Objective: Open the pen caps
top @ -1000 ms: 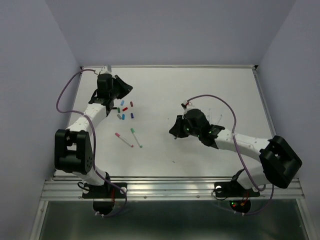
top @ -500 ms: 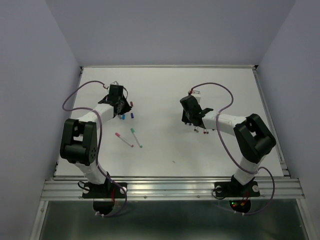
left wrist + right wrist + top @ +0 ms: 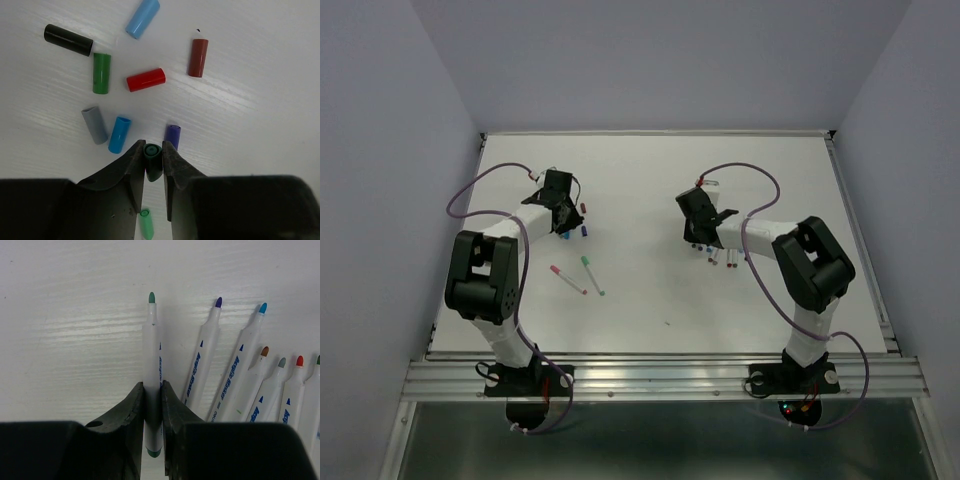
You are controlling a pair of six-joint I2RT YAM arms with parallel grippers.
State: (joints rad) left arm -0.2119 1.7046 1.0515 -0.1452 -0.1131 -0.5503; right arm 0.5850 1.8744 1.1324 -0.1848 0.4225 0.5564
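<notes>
**Both grippers are holding: one a cap, one a pen**

I take the green-capped pen (image 3: 592, 275), which lies flat on the table (image 3: 650, 170), as my reference. A pink-capped pen (image 3: 568, 279) lies just beside it on the left, and both have their caps on.

Beyond the green-capped pen and a little to its left, the left gripper (image 3: 153, 148) hangs low over the loose caps (image 3: 145, 80). Its two fingers press on a dark green cap (image 3: 153, 164), which sits between them with its closed end towards the wrist camera. Around it I see a purple cap (image 3: 173, 136), a blue cap (image 3: 119, 134), a grey cap (image 3: 94, 124), a green cap (image 3: 101, 73), a dark red cap (image 3: 198, 58), a black cap (image 3: 68, 40) and a light blue cap (image 3: 142, 18). All of them lie on their sides, none touching another. A light green cap (image 3: 146, 224) lies under the fingers, on the wrist side.

To the right of the green-capped pen and well apart from it, the right gripper (image 3: 152, 388) is closed on a green-tipped pen (image 3: 151, 340). The fingers clamp the lower part of the white barrel, and the tip is bare. Just beside it the open pens (image 3: 235, 375) lie in a fan, with purple, blue, brown, grey and red tips showing. From this angle I cannot say if the held pen rests on the table or is lifted a little.
</notes>
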